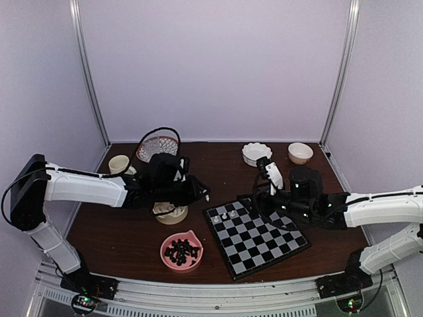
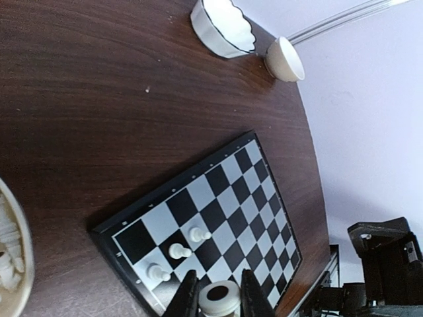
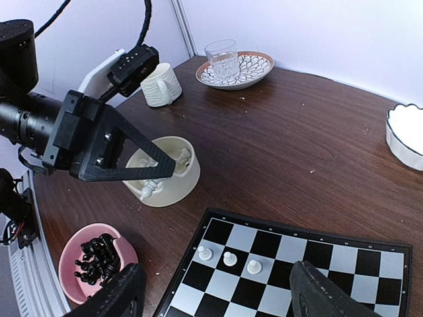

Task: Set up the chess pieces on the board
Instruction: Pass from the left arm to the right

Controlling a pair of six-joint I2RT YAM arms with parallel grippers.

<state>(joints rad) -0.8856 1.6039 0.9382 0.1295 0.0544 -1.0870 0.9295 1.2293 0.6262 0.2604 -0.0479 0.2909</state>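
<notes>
Left claw [image 2: 217,282] pinched on white piece [image 2: 219,298]. Right claw [image 3: 217,271] wide, empty, above board [image 3: 344,254]. Three pawns [image 3: 229,258] standing on board. Border marks [image 2: 198,170] too small to read.

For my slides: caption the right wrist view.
Left hand, gripping a white piece, hovers by the cream bowl; three white pieces stand on the board.
</notes>
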